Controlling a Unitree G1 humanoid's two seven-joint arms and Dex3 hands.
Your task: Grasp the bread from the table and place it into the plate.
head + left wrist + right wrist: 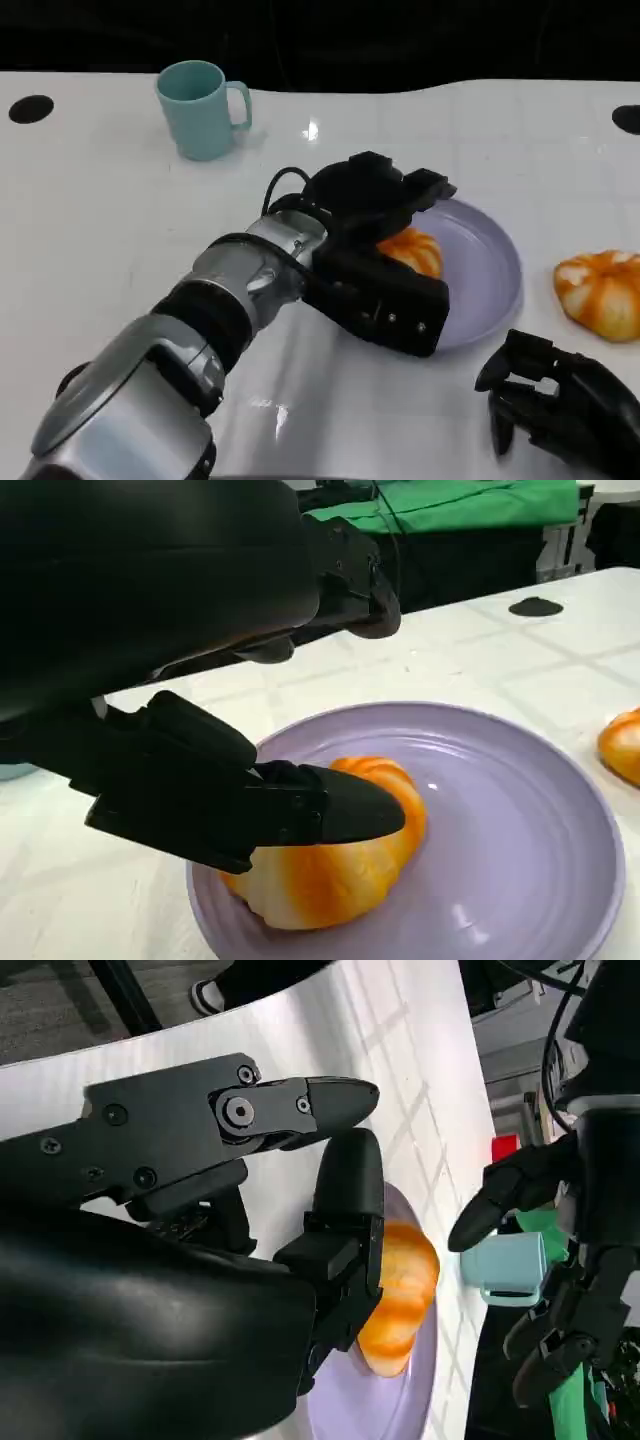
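An orange and white bread (415,250) lies in the lilac plate (490,270) right of the table's middle. My left hand (380,220) reaches over the plate's near-left side. In the left wrist view the lower finger (330,815) lies against the bread (330,880), while the upper fingers (350,580) are spread well above it over the plate (520,810). A second bread (600,290) sits on the table right of the plate. Near the front right edge, my right hand (560,405) rests holding nothing. The right wrist view looks past that hand (200,1260) to the bread (400,1300).
A teal mug (200,108) stands at the back left, far from the plate. Two black round marks (30,108) (628,118) sit near the table's back corners. The table's dark far edge runs along the back.
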